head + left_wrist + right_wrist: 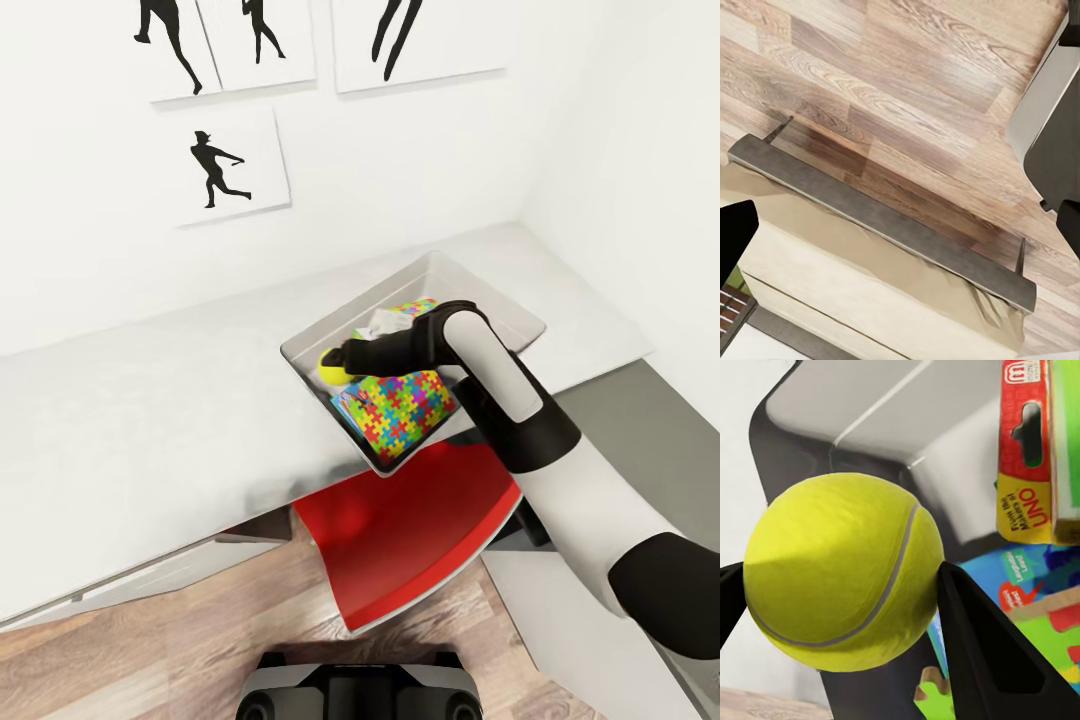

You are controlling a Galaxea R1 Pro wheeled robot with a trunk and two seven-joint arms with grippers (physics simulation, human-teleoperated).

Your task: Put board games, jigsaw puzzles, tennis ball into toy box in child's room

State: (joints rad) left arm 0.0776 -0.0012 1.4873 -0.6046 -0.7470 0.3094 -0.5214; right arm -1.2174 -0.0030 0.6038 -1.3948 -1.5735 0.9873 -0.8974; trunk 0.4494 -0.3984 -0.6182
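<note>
- The shallow light-grey open-top toy box (500, 300) sits on the long light-grey table (150, 420) by the white wall; everything here is placed from that box.
- The right gripper (345, 357) reaches in over the box's near rim, its dark fingers (982, 652) pressed on either side of the small yellow-green tennis ball (331, 367), so it is clamped on the ball.
- The ball hangs just inside the left rim, above the box floor and not resting on it as far as I can judge.
- Already in the box, beside the ball, lies a thin multicoloured jigsaw puzzle square (400, 405), with printed flat board game boxes (1027, 450) further in.
- The relation that counts: the ball is directly between the fingers and the free box floor lies straight below, beside the puzzle's edge. A ball has no long axis, so I judge only a release is needed.
- The left wrist view looks down on a beige mattress in a dark grey bed frame (892, 225) and the light wood-plank floor (907, 82); the left gripper's state cannot be told.
</note>
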